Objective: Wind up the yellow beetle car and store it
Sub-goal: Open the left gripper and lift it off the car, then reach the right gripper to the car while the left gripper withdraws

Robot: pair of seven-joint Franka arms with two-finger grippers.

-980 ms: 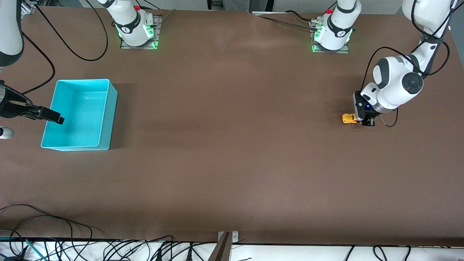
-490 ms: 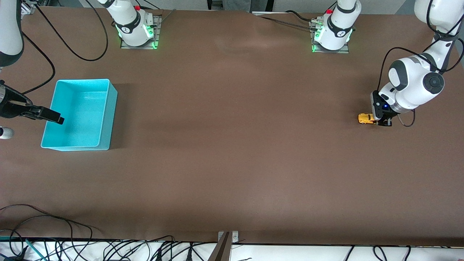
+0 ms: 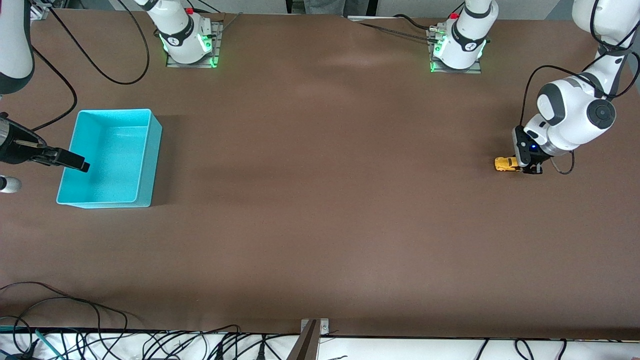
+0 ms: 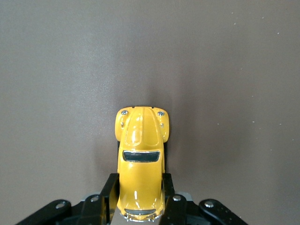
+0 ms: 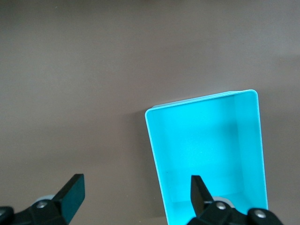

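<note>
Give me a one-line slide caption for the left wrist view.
Left gripper shut on the yellow beetle car, which rests on the brown table.

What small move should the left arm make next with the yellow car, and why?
Probably open the fingers and let go. The left gripper is shut on the yellow beetle car, low at the left arm's end of the table, nose toward the turquoise bin, with only bare table between. The right gripper waits open over the bin's edge, but a release should just leave the car on the table where it is.
</note>
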